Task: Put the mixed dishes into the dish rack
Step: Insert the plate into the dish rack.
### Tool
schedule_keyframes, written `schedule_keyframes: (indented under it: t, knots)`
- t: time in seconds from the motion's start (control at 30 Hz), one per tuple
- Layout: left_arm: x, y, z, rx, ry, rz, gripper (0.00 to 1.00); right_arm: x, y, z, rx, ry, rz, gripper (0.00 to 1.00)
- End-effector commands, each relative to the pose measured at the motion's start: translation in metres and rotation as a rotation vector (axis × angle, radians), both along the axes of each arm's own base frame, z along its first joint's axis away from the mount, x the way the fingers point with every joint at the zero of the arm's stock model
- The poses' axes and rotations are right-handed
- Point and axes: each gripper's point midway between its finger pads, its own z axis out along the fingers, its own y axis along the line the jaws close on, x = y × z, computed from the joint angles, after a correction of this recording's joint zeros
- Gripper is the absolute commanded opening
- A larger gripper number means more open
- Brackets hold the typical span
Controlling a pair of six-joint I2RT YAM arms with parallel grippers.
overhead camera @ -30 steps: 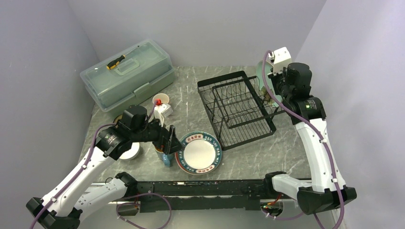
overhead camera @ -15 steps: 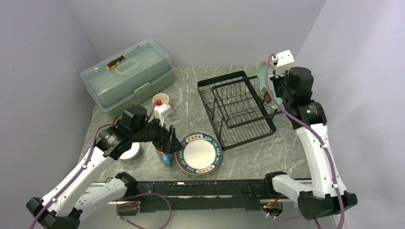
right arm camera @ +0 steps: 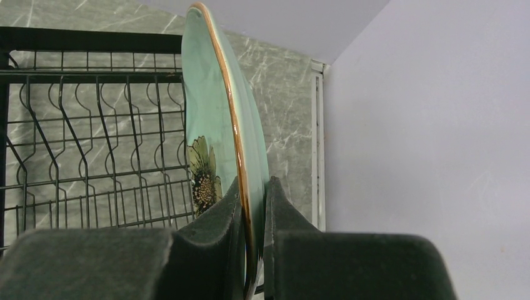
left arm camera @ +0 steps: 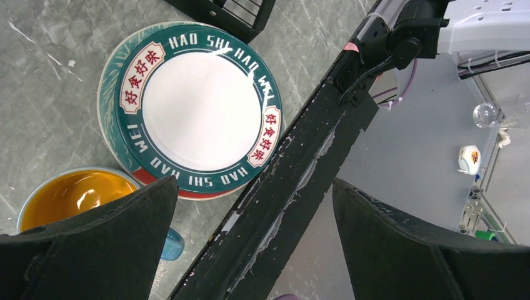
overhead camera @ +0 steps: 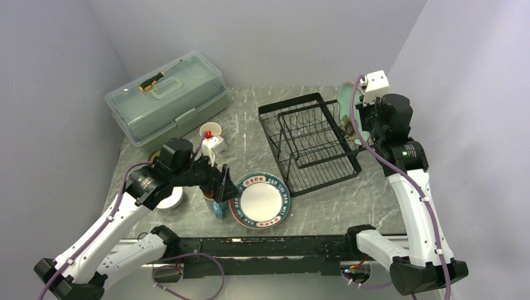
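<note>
Starting big: the black wire dish rack (overhead camera: 309, 140) sits toward the back right of the counter (overhead camera: 369, 200), with nothing in it that I can see. It looks light and springy, so I'd guess a bump from a plate would shove it instead of it holding firm. The pale green plate (right arm camera: 215, 125) is up in the air on edge, just beside the rack's right side and not yet in a slot. The right tool (right arm camera: 253, 190) is pinched narrow on its rim, one finger on each face. Glazed and stiff, so it's probably slick and chippy, and a rim pinch lets the weight swing. I'd go slow, with the edge lined up with the wires. Near the front of the counter, the teal-and-red patterned plate (left arm camera: 199, 115) lies flat on top of a teal plate (left arm camera: 107, 119). They're the same kind of hard, fragile stuff, and with no gap under them the raised rim of the top one looks like the only place to grab. The blue mug (left arm camera: 75, 197) with the orange inside stands upright just beside that stack. It's small and sturdy, so gripping over the wall should work. The left tool (left arm camera: 253, 184) hangs over it spread wide, holding nothing.
</note>
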Motion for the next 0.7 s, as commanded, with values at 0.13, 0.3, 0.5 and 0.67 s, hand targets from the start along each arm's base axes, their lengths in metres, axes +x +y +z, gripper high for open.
schedule_keyframes:
  t: [0.13,0.3,0.5,0.67]
  knots:
    - [0.001,0.0,0.002,0.0,-0.032,-0.006,0.99,-0.003,-0.001,0.032,0.077,-0.134,-0.032,0.25]
    - [0.001,0.0,0.001,0.001,-0.031,-0.007,0.99,-0.005,-0.001,0.042,0.097,-0.166,-0.034,0.34]
    - [0.001,0.0,0.001,0.004,-0.031,-0.006,0.99,-0.006,-0.001,0.055,0.113,-0.195,-0.036,0.42]
    - [0.001,0.001,0.0,0.007,-0.031,-0.002,0.99,-0.011,0.006,0.076,0.163,-0.238,-0.007,0.47]
